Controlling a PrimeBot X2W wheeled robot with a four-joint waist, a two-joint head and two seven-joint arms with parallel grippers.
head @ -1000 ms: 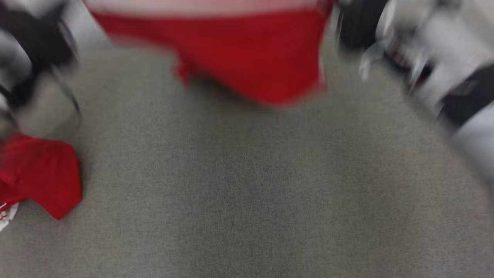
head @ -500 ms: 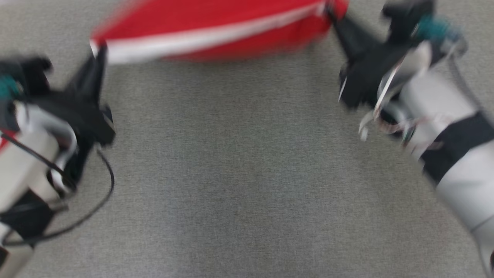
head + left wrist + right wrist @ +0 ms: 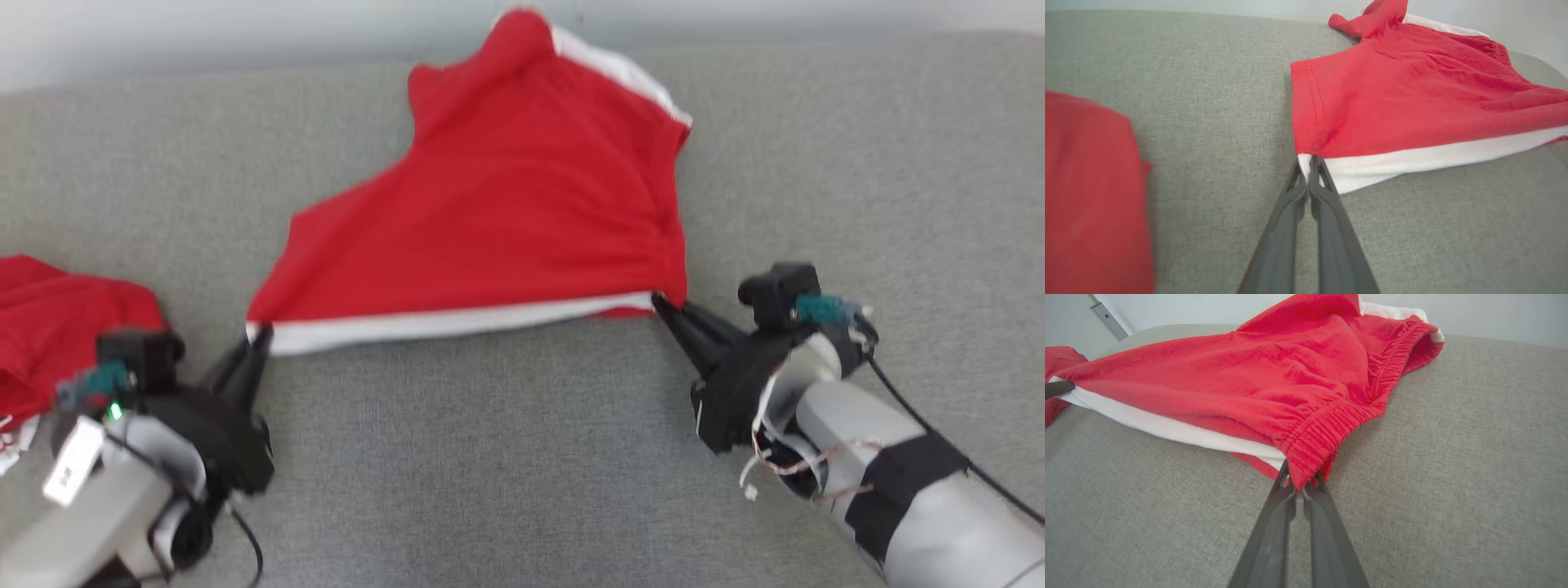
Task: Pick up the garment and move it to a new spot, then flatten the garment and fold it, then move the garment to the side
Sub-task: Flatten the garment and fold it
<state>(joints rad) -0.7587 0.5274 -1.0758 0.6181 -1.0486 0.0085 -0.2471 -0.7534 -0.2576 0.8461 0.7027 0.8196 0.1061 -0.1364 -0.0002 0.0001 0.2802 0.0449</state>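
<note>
Grey upholstery (image 3: 522, 474), garment (image 3: 506, 220) newly down, left claw (image 3: 260, 335), right claw (image 3: 661, 303) tight on corners

Bright, even, diffuse light washes the grey cloth surface (image 3: 522, 457), leaving only a thin, soft shadow under the hem of the red garment (image 3: 506, 220). The head view is slightly smeared throughout, softest toward its top. Both wrist views render the weave more sharply but bow the surface's far edge with wide-angle distortion, and the red cloth (image 3: 1090, 196) at the left wrist view's left edge is out of focus.
</note>
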